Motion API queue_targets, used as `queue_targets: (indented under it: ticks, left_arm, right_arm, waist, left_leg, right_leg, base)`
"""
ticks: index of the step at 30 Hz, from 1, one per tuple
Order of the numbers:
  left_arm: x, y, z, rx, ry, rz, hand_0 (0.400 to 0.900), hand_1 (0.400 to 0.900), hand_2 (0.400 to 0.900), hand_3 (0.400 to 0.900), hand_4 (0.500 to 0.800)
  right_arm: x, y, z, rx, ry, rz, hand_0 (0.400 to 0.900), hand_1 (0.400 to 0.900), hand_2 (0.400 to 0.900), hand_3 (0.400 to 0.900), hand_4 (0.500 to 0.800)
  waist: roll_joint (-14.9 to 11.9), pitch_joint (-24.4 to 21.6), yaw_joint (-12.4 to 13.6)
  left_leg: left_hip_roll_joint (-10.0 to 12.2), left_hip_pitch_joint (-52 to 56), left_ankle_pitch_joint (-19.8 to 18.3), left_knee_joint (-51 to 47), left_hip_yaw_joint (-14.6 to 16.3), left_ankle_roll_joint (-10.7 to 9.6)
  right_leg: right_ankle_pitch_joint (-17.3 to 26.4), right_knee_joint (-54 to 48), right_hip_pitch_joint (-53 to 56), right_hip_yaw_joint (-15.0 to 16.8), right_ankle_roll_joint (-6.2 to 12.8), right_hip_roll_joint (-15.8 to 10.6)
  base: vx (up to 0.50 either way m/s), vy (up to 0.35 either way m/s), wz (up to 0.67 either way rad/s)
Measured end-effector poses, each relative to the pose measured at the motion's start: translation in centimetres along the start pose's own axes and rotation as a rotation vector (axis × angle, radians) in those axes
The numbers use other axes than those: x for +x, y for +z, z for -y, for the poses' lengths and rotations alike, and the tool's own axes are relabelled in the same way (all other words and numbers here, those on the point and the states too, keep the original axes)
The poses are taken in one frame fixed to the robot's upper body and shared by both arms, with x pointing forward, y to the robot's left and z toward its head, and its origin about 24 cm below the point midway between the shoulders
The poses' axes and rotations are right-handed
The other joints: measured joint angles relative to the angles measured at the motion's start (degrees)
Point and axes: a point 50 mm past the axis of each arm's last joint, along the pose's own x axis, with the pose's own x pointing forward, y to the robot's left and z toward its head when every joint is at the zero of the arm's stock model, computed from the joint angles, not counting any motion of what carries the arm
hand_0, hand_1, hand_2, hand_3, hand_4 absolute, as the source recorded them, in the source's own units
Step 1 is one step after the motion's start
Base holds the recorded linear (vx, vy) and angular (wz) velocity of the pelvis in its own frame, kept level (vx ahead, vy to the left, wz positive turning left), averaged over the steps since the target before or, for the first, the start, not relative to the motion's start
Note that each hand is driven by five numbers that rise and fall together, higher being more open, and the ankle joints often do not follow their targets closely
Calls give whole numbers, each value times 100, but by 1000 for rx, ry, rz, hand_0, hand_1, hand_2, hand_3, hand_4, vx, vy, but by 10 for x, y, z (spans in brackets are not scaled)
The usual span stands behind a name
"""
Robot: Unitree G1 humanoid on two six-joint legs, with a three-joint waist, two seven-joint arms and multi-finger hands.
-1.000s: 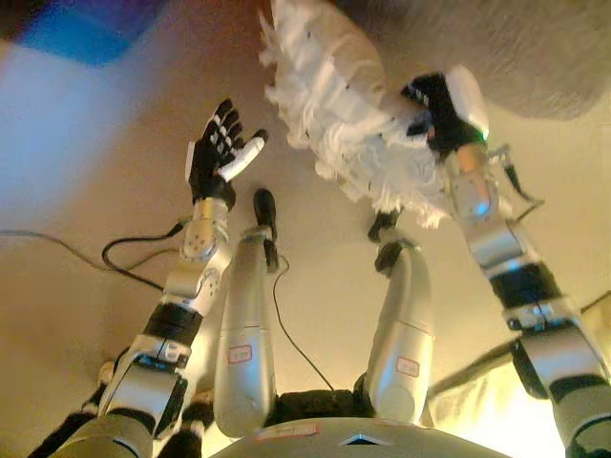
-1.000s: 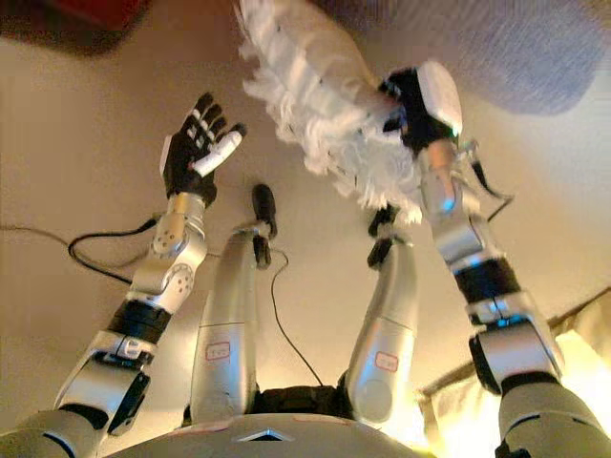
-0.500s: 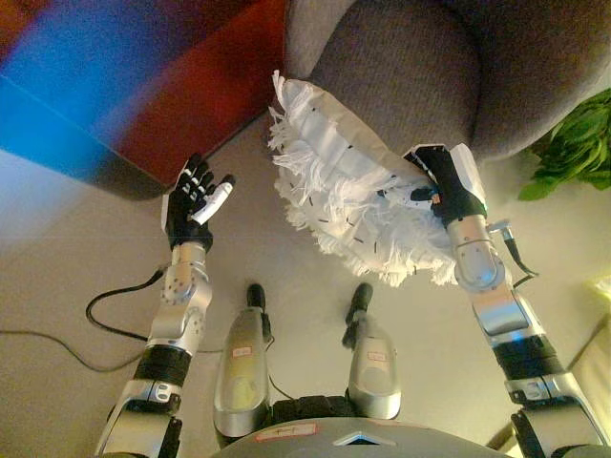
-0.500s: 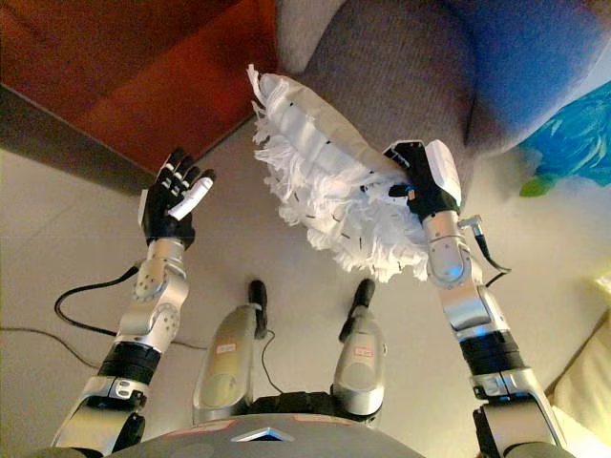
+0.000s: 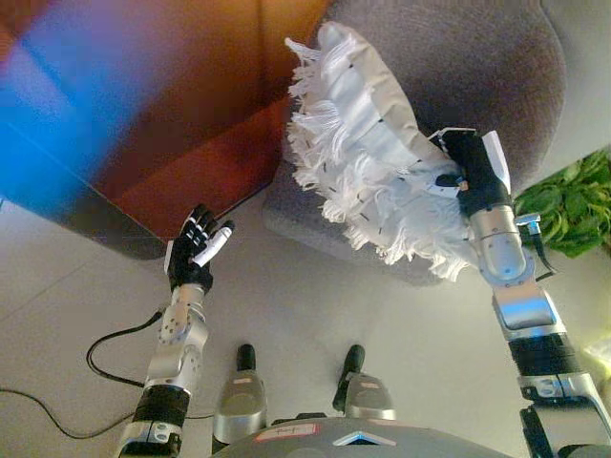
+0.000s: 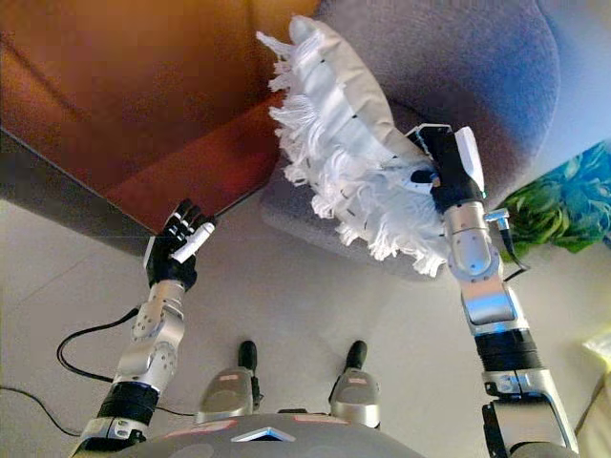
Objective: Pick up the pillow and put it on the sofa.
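A white pillow [image 5: 368, 157] with long white fringe hangs tilted in the air in front of the grey sofa [image 5: 477, 57]. My right hand [image 5: 470, 176] is shut on the pillow's right edge and holds it up over the sofa's front edge. My left hand [image 5: 194, 258] is open and empty, raised at the lower left, well apart from the pillow. The same pillow [image 6: 344, 143] and right hand [image 6: 444, 172] show in the right eye view.
A dark reddish-brown piece of furniture [image 5: 181, 143] stands at the left, next to the sofa. A green leafy plant [image 5: 573, 205] is at the right edge. Pale floor [image 5: 315, 305] lies below the sofa.
The camera has tilted up, so more of the sofa shows. My right hand has carried the pillow higher, over the sofa's front edge. My left hand sits lower in view, still open.
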Motion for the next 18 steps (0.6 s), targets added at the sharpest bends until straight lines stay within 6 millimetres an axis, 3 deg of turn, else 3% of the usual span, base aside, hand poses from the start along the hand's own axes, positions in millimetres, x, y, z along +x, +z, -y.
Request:
queue_targets:
  ticks: [4, 6, 9, 11, 12, 15, 18]
  left_arm:
    - [-9, -7, -7, 6, 3, -33, 900, 900, 900, 900, 800]
    - [-13, -10, -11, 7, 7, -48, 900, 900, 900, 900, 800]
    - [-13, -9, -12, 10, -15, -52, 900, 900, 900, 900, 800]
    - [-14, -9, -11, 3, -27, -53, 900, 900, 900, 900, 800]
    - [-14, -9, -9, 5, -50, -61, 900, 900, 900, 900, 800]
    - [-14, -9, -7, 16, -101, -74, 900, 900, 900, 900, 800]
    - [-13, -8, -7, 31, -117, -75, 900, 900, 900, 900, 800]
  right_arm:
    - [16, -9, 16, -73, -2, -43, 400, 400, 400, 400, 500]
    - [34, -12, 18, -102, 27, -77, 400, 400, 400, 400, 500]
    - [64, -23, 33, -142, 16, -192, 400, 400, 400, 400, 500]
    - [72, -27, 44, -157, -13, -248, 400, 400, 400, 400, 500]
    - [83, -32, 64, -139, -73, -348, 900, 900, 900, 900, 800]
    - [84, -37, 105, -78, -211, -476, 900, 900, 900, 900, 800]
    - [80, -37, 127, 14, -304, -507, 900, 900, 900, 900, 800]
  waist:
    - [47, -28, 200]
    - [83, -51, 220]
    - [112, -46, 450]
    - [176, -45, 583]
    - [233, -4, 690]
    - [377, 66, 989]
    - [433, 83, 1135]
  left_leg:
    - [28, -167, 234, -240, -164, -68]
    - [49, -299, 334, -292, -288, -90]
    - [78, -546, 503, -351, -413, -130]
    - [82, -669, 567, -372, -472, -144]
    - [97, -725, 661, -423, -553, -161]
    - [137, -765, 769, -504, -694, -193]
    - [142, -806, 793, -513, -788, -200]
  right_leg:
    - [-5, -144, -50, -160, -2, 75]
    - [-17, -143, -123, -216, -21, 108]
    - [-32, -147, -345, -286, -46, 155]
    - [-37, -147, -398, -305, -50, 168]
    - [-45, -148, -440, -320, -61, 190]
    - [-58, -150, -426, -441, -86, 247]
    - [-68, -153, -400, -539, -98, 270]
  base:
    - [20, -84, 24]
    - [-3, -81, 23]
    - [-19, -82, 24]
    - [5, -82, 19]
    - [15, -96, 21]
    - [40, -75, 21]
    - [61, -34, 9]
